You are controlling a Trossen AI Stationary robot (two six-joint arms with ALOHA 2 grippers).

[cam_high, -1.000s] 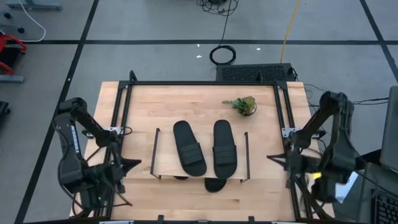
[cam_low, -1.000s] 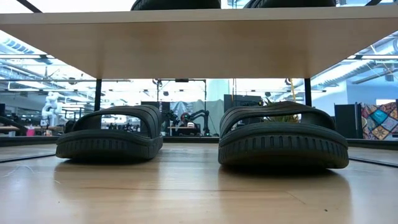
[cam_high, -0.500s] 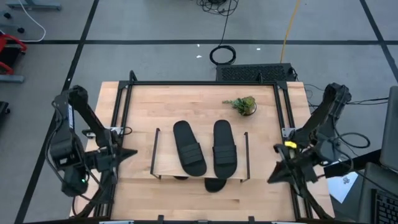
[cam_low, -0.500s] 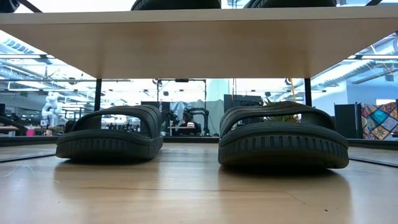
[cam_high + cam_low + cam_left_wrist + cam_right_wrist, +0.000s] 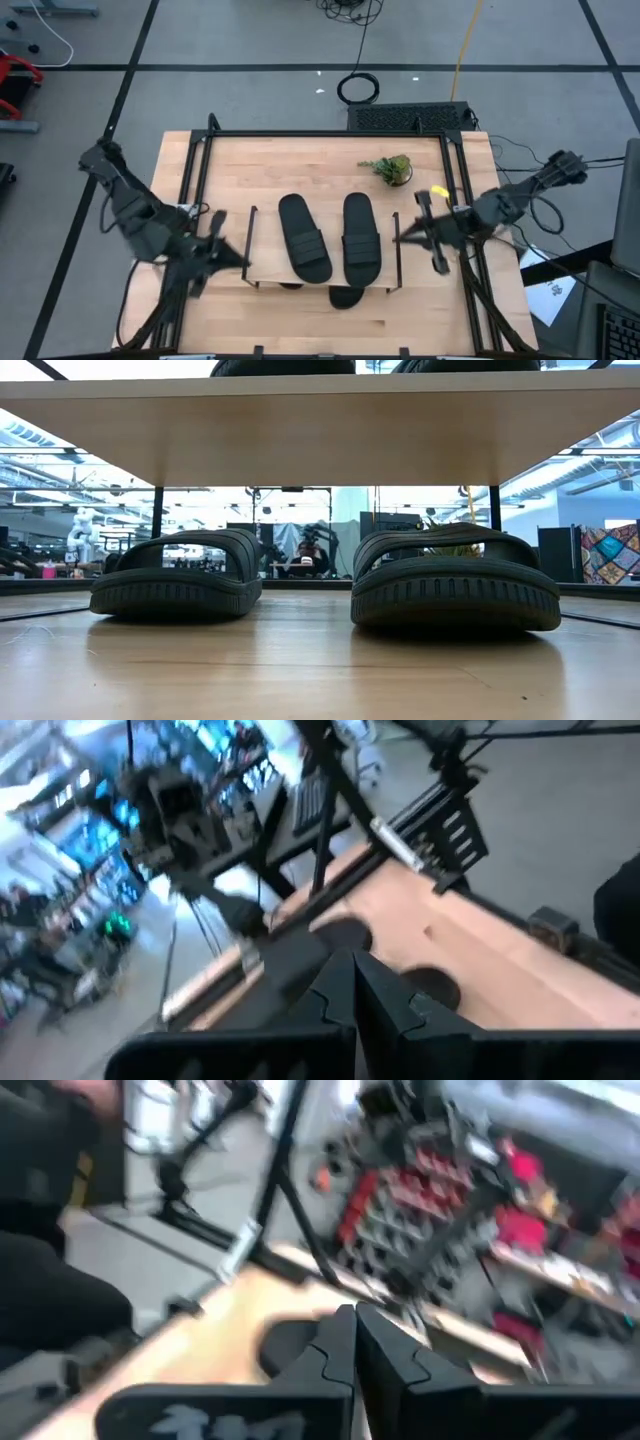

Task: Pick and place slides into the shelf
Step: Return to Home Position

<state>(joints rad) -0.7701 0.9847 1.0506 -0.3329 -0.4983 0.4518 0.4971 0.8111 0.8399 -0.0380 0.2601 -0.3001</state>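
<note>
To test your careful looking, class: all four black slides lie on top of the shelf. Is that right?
Not quite: only two slides lie on top of the shelf; the low view shows the other two on the table under its board.

A light wooden tabletop (image 5: 300, 165) carries a low rack (image 5: 265, 252), a pale wooden board on black wire sides, and, apart from it, a small green potted plant (image 5: 390, 168). Two black ribbed slide sandals (image 5: 305, 237) lie side by side on the board. Two more sandals (image 5: 178, 575) rest beneath, on the tabletop.
</note>
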